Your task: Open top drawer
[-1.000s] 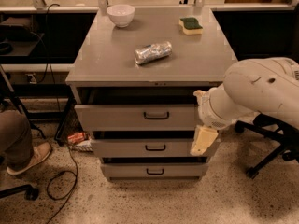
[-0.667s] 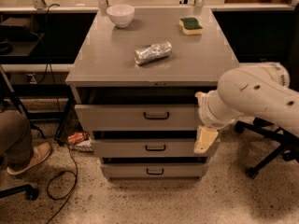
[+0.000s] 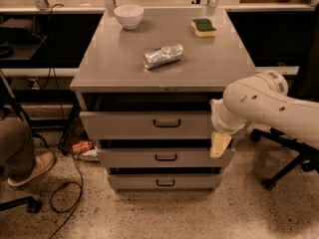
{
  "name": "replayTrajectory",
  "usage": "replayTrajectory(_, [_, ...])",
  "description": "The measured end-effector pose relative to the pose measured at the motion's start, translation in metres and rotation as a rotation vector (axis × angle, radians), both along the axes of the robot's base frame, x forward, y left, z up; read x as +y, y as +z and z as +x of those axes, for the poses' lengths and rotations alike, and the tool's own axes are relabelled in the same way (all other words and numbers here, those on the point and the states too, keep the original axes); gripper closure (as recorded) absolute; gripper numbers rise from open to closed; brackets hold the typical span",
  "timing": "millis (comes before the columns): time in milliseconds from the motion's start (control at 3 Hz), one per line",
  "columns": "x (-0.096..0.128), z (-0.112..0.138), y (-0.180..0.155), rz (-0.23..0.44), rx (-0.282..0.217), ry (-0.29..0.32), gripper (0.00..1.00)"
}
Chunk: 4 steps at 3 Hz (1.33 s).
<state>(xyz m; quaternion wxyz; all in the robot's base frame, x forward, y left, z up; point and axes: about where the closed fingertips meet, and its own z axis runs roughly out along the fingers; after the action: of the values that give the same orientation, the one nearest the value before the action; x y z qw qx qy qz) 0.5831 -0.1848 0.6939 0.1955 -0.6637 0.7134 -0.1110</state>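
The top drawer [image 3: 144, 126] is the widest of three grey drawers under the grey cabinet top. Its tall plain front has a small dark bar handle [image 3: 167, 123] at centre, and it stands slightly pulled out, with a dark gap above it. My gripper [image 3: 220, 144] hangs from the white arm [image 3: 269, 106] at the right end of the drawer fronts, level with the gap between the top drawer and the middle drawer [image 3: 164, 158]. It is to the right of the handle and apart from it. The bottom drawer [image 3: 164, 182] is the narrowest.
On the cabinet top [image 3: 109, 63] stand a white bowl [image 3: 128, 15], a green-and-yellow sponge [image 3: 204, 27] and a silver foil packet [image 3: 163, 56]. A person's leg and shoe [image 3: 22, 158] and cables lie at the left. A black chair base [image 3: 286, 168] stands at the right.
The white arm has shifted a little to the left, closer to the drawers. The gripper stays at the right end of the drawer fronts, but lower. The drawers have not moved.
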Motion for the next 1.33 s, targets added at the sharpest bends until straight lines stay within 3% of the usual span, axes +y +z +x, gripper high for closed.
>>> replayTrajectory(333, [-0.007, 0.022, -0.019, -0.014, 0.016, -0.001, 0.0])
replayTrajectory(667, [-0.011, 0.04, -0.033, 0.003, 0.036, 0.0, 0.19])
replayTrajectory(1000, [-0.015, 0.041, -0.036, 0.025, 0.048, -0.005, 0.41])
replayTrajectory(1333, [-0.02, 0.024, -0.029, 0.036, 0.044, -0.024, 0.65])
